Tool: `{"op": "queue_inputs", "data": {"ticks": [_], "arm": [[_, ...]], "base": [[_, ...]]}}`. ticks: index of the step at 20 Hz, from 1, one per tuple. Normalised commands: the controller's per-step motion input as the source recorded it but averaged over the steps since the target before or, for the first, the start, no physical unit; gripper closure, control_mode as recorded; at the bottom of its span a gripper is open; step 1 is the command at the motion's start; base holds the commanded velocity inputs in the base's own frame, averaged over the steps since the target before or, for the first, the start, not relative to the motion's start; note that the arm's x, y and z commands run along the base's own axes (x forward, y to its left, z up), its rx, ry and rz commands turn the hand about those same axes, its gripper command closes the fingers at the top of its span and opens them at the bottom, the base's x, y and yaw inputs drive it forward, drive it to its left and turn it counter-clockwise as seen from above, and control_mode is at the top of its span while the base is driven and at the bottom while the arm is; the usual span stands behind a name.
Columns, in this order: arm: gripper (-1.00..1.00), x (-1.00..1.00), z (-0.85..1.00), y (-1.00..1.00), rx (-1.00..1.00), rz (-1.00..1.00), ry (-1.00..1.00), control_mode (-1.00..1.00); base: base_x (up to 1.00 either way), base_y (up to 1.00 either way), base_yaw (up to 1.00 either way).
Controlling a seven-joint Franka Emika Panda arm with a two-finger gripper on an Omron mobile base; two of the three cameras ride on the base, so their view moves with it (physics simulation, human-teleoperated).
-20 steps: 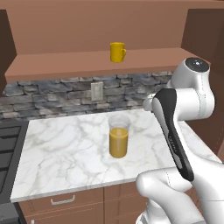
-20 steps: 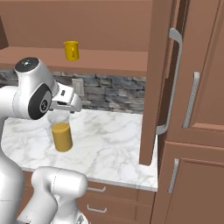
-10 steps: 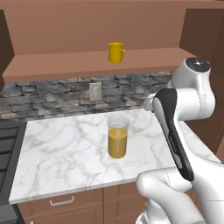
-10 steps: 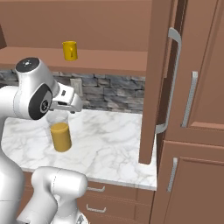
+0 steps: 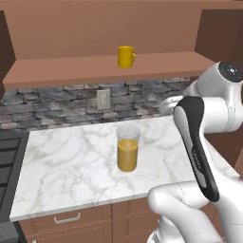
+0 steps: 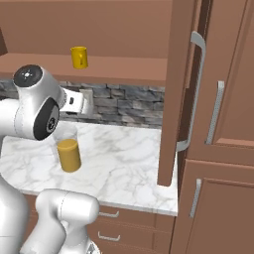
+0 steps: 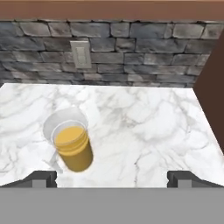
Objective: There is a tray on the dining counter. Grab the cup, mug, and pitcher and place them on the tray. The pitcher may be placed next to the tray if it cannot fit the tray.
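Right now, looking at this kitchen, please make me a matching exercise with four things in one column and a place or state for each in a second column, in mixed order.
Things:
1. tall clear glass cup of orange juice
2. small yellow handled mug
3. pale wall outlet plate
4. robot gripper

Places or states:
A. on the brown wooden shelf
B. jaws wide open, holding nothing
C. upright on the white marble counter
D. set in the grey stone backsplash

Pairs: 1-C, 2-A, 3-D, 4-B
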Motion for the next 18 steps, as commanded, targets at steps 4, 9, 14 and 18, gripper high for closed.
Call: {"op": "queue_inputs", "data": {"ticks": [4,9,14,18], "arm": [[-1.00,-0.09,0.49,0.00,0.03,0.11,-0.31,-1.00],[-1.00,-0.15,0.67,0.00,0.04,0.04,-0.17,-1.00],[-1.00,-0.09,0.65,0.00,0.04,0.03,-0.07,-1.00],[-1.00,-0.06,0.42,0.00,0.02,0.02,0.00,-1.00]], "base": [[0.00,0.00,0.00],[0.00,0.00,0.00],[0.00,0.00,0.00],[0.00,0.00,0.00]]}}
